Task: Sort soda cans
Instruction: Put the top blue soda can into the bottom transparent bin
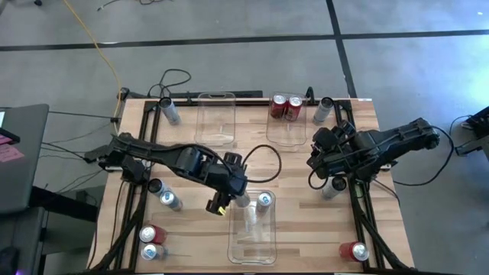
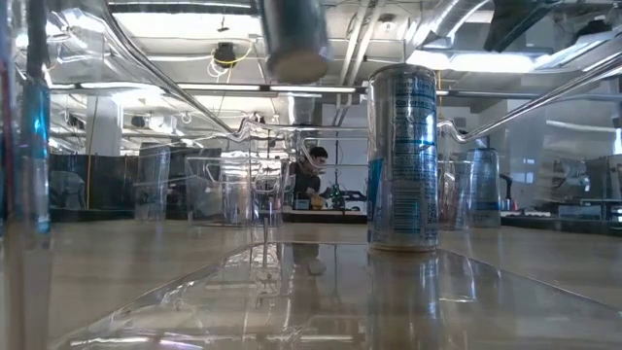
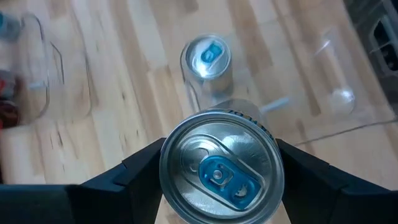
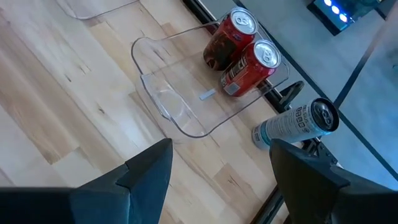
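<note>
In the left wrist view the left gripper (image 3: pixel 219 177) fills the lower frame, its two dark fingers (image 3: pixel 140 171) pressed against the sides of a pale silver-blue soda can with a blue tab (image 3: pixel 219 173); the can's body is hidden beneath its own top. Just above it stands a second silver-blue can (image 3: pixel 208 57) inside a clear rectangular plastic bin (image 3: pixel 339 99), whose walls are hard to make out. From overhead, this bin (image 1: pixel 252 244) lies at lower centre of the wooden table (image 1: pixel 191 237).

The right gripper (image 4: pixel 217 168) hangs at right centre of the overhead frame, fingers spread apart and holding nothing. Beyond them, two red cans (image 4: pixel 242 53) stand touching in another clear bin (image 4: pixel 165 102); a pale can with a dark top (image 4: pixel 297 123) stands outside it.

In the low view, the held can is cut off at the top edge.
</note>
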Controlling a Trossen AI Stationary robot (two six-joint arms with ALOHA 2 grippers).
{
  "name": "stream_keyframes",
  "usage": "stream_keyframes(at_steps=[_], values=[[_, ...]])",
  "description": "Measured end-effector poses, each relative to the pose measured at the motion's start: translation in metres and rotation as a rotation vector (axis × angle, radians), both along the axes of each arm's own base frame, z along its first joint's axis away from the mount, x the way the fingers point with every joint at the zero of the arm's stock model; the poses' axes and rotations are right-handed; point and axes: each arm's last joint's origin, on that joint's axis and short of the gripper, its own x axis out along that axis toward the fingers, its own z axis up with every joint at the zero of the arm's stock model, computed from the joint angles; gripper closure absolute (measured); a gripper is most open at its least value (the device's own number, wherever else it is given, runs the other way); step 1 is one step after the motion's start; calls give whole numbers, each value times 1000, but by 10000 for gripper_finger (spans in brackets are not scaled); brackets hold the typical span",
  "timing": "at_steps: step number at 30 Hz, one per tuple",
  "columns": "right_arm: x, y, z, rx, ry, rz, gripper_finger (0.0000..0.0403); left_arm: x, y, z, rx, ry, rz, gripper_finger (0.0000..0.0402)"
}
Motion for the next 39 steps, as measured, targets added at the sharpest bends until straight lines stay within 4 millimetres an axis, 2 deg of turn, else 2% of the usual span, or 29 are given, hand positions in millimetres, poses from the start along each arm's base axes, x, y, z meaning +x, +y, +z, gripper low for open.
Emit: stream_keyframes(at_steps=[8, 23, 26, 36, 39], values=[[0, 0, 0, -6, 11, 14, 117, 27, 2, -35, 54, 97, -42, 150], [0, 2, 0, -4, 2, 18, 117, 59, -7, -87, 79, 199, -80, 150], [0, 2, 0, -4, 2, 19, 117, 64, -8, -93, 83, 188, -79, 150], [0, 2, 0, -4, 0, 19, 117, 68, -4, -92, 82, 154, -15, 150], [1, 2, 0, -4, -3, 19, 117, 68, -5, -99, 78, 162, -15, 143]])
